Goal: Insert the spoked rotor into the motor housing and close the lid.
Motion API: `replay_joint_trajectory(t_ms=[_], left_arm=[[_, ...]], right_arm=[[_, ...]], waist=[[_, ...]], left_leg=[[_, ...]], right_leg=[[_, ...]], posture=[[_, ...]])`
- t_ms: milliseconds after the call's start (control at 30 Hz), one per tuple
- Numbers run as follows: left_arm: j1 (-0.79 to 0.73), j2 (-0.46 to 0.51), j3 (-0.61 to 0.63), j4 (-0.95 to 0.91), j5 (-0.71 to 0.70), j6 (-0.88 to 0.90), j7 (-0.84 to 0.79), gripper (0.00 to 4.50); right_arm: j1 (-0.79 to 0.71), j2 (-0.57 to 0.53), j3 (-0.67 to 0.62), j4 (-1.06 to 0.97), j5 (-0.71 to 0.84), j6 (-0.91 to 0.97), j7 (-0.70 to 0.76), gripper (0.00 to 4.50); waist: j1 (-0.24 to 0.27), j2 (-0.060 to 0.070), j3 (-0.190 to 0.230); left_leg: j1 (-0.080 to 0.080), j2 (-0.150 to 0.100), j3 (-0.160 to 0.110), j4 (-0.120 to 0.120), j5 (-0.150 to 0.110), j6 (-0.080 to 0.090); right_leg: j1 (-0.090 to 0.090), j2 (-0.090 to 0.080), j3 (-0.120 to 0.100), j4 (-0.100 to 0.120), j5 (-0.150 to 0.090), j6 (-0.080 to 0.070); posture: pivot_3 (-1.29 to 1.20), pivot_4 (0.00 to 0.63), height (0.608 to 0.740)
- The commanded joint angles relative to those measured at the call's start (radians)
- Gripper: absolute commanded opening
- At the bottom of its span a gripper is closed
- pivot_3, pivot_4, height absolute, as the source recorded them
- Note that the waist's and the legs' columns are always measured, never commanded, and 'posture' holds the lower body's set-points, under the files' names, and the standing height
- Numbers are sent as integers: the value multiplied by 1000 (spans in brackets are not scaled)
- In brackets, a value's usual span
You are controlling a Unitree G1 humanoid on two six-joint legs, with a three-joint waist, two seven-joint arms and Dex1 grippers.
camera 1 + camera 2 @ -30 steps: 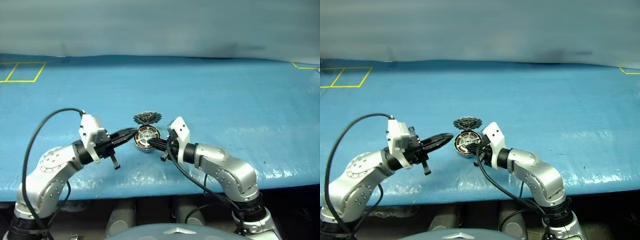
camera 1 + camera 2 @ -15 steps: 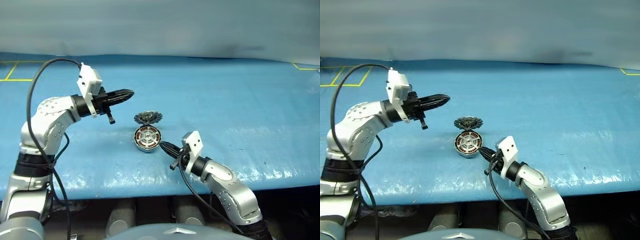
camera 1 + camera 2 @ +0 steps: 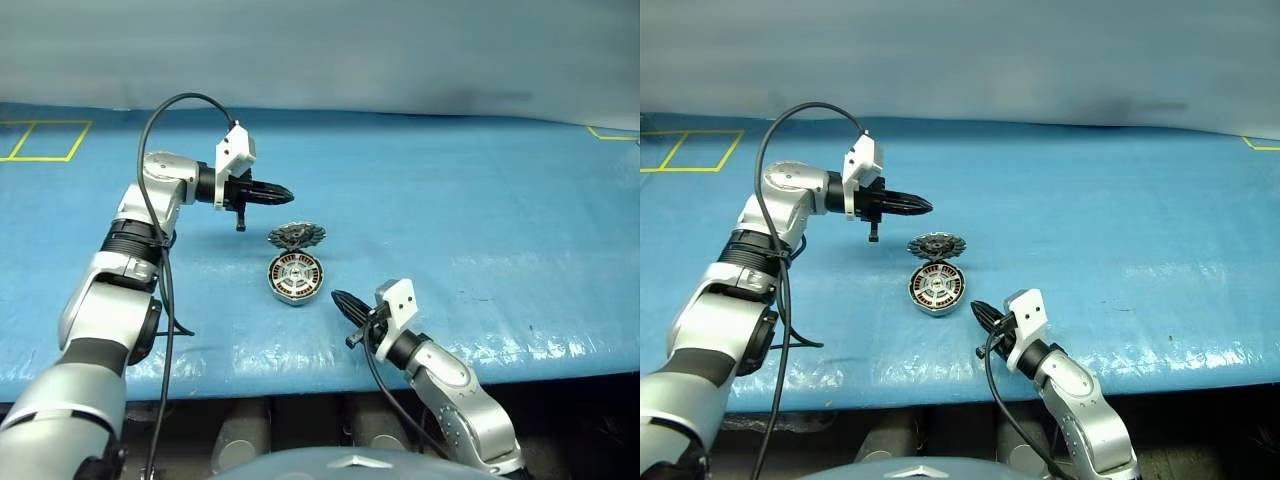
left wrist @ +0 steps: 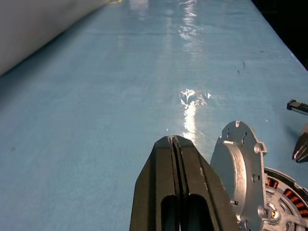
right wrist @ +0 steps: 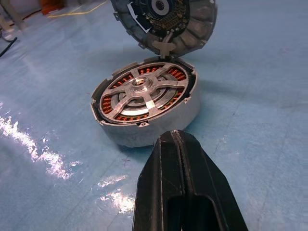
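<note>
Silver spoked rotor sits in our motor housing, lid standing open at its far rim; left gripper and right gripper have fingers together, empty.

Occlusions and frame cut-offs

The motor housing is cut by the left wrist view's corner edge. The lid is clipped at the right wrist view's edge. The spoked rotor partly covers the copper windings below it.
</note>
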Motion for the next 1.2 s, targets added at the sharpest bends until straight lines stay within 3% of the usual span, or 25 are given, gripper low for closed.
replay_joint_trajectory(t_ms=[33, 533, 1200], left_arm=[[-53, -22, 1, 78, 35, -50, -69, 37], [-81, -109, 18, 228, 107, -95, -149, 37], [95, -71, -68, 30, 108, -20, -211, 37]], right_arm=[[36, 21, -5, -1, -10, -89, -14, 0], [48, 40, -7, 76, -67, -148, -72, 0], [14, 40, -13, 65, -40, -62, -84, 0]], waist=[[0, 0, 0], [0, 0, 0], [1, 0, 0]], left_leg=[[0, 0, 0, 1, 0, 0], [0, 0, -1, 5, 0, 0], [1, 0, -2, 6, 0, 0]], right_leg=[[0, 0, 0, 0, 0, 0], [2, 0, 0, 2, 0, 0], [3, 0, 0, 3, 0, 0]], posture=[[0, 150, 740], [0, 150, 740], [0, 150, 740]])
